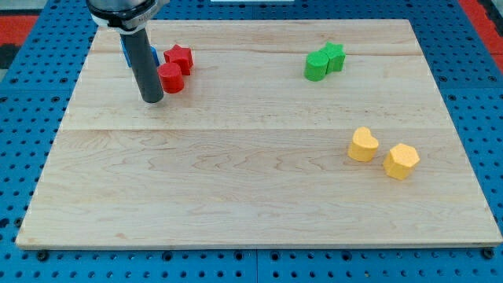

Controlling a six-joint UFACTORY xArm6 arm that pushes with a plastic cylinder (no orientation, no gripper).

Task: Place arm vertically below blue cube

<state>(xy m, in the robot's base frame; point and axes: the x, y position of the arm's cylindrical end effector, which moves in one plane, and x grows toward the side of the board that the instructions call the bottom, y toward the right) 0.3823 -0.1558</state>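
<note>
My tip [152,100] rests on the wooden tabletop [236,196], just below the half-hidden blue cube [126,53]; I carry no claw. The red cylinder block [170,78] touches my rod's right, so drifting rightward could shove it.

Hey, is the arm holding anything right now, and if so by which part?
Nothing is held. My tip is a bare rod standing on the board just left of the red cylinder, with the blue cube mostly hidden behind it.

You can see only slivers of the blue block [126,53] either side of the dark rod [145,67], so its shape cannot be told. The arm is cut off by the view's top edge. The rod is right beside the red cylinder's [171,78] left side.
</note>
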